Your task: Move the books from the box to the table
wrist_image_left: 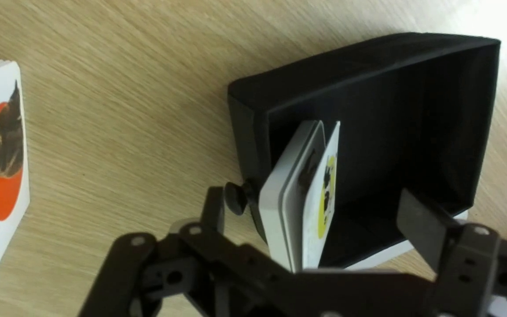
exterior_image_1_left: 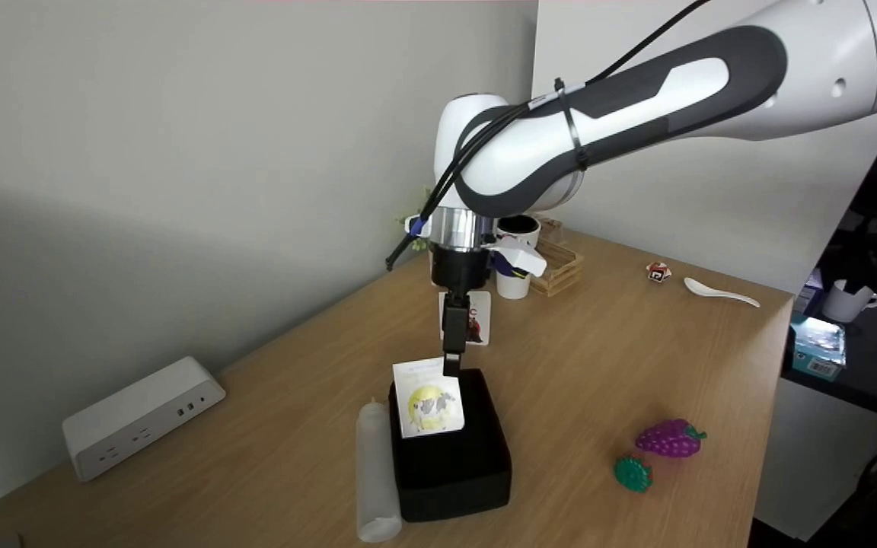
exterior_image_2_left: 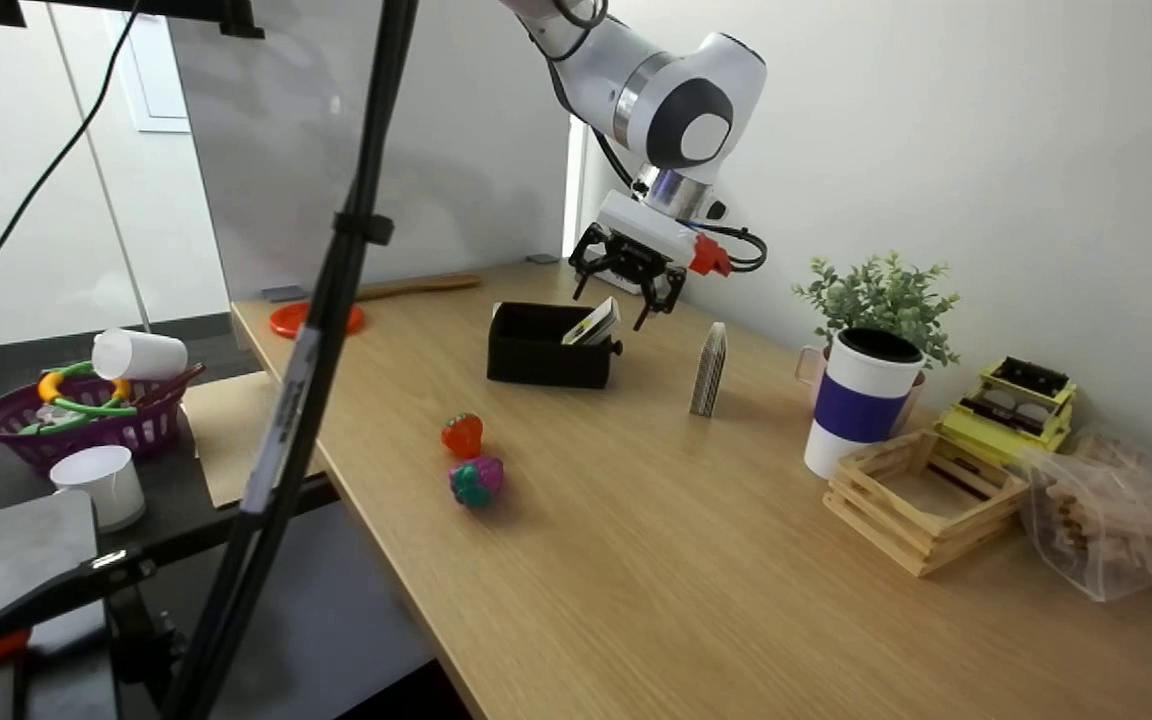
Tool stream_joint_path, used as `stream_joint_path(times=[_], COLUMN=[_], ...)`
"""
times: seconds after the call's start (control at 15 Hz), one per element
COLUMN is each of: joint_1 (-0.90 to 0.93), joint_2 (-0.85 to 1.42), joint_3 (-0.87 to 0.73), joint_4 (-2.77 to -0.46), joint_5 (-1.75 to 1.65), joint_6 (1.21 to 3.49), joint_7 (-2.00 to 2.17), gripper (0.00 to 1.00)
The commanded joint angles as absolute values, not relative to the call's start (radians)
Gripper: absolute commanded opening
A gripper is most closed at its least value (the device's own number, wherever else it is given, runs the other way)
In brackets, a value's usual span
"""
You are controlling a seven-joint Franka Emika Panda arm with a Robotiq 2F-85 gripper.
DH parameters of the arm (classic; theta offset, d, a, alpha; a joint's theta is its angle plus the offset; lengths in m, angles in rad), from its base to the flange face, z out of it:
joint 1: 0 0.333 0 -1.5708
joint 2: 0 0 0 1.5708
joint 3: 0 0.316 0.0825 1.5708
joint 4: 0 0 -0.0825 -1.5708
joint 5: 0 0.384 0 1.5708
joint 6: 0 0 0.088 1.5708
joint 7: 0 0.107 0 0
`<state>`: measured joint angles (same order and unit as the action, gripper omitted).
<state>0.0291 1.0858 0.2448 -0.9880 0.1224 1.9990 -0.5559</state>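
The black box (exterior_image_1_left: pixel 457 495) rests on the wood-grain table (exterior_image_1_left: pixel 575 365). At one end of the box leans a thin white book (exterior_image_1_left: pixel 428 403) with a yellow circle and a cow on its cover. Behind it, in the wrist view, a thicker white book (wrist_image_left: pixel 274 207) leans against the box's end wall. Another book (exterior_image_2_left: pixel 708 370), red-orange on its cover, stands upright on the table beside the box. My gripper (exterior_image_2_left: pixel 609 308) is open above that end of the box, its fingers spread to either side of the leaning books and holding nothing.
A whitish tube (exterior_image_1_left: pixel 377 472) lies along the box's side. Toy fruits (exterior_image_1_left: pixel 671 439) sit near the table edge. A white device (exterior_image_1_left: pixel 141 418) stands by the wall. Farther along are a tall cup (exterior_image_2_left: pixel 851 410), a plant (exterior_image_2_left: pixel 876 305) and a wooden crate (exterior_image_2_left: pixel 901 535).
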Motion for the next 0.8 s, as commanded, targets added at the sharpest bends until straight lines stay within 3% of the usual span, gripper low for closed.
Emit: stream_joint_path(times=[0.0, 0.73], joint_1=[0.039, 0.048], joint_2=[1.126, 1.191], joint_3=[0.24, 0.246], joint_4=[-0.916, -0.837], joint_5=[0.117, 0.119], joint_6=[1.955, 1.928], joint_7=[-0.555, -0.559], gripper=[1.0, 1.0])
